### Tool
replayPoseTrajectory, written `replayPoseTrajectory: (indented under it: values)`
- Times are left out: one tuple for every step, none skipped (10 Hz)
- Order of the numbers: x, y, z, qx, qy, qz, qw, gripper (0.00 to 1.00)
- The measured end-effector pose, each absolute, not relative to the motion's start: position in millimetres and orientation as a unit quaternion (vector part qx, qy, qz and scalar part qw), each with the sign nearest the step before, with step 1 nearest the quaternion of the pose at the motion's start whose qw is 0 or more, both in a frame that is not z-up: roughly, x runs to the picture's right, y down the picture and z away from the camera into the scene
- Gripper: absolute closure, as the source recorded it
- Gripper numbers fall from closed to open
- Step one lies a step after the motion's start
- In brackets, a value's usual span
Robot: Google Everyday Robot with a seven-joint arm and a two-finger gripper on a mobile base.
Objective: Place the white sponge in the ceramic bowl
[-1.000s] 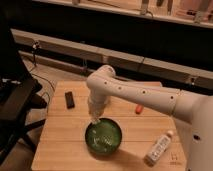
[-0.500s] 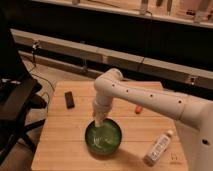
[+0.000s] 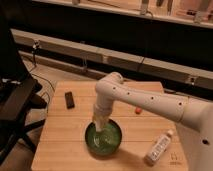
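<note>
Over the middle of the wooden table [image 3: 60, 145] the white arm [image 3: 150, 102] reaches in from the right and bends straight down, and that is the big picture right now. Beneath it sits the green bowl [image 3: 103, 139], near the front edge, and the gripper [image 3: 100, 124] hangs right over it, dipping in near the middle, slightly left and toward the back. A pale shape at the tip looks like the sponge [image 3: 99, 126], low in the bowl, but whether the fingers are clamped on it or parted, I cannot tell. My read: transport looks done, release may or may not be, and retreat is still to come. Off to the right lies a bottle [image 3: 159, 147], a dark remote [image 3: 69, 99] sits left, and a small orange thing [image 3: 137, 111] beyond.
</note>
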State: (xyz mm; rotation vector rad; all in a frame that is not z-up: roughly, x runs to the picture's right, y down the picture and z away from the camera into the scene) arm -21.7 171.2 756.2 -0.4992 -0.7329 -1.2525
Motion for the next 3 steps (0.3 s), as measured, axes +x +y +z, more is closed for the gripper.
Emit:
replayPoseTrajectory:
  values:
    - [-19.5, 172.5, 756.3, -0.229, -0.329, -0.562, 0.724, 0.2]
    - [-18.4, 172.0, 756.5, -0.23, -0.326, -0.558, 0.727, 0.2]
    - [-19.0, 168.4, 757.1, -0.227, -0.327, -0.56, 0.727, 0.2]
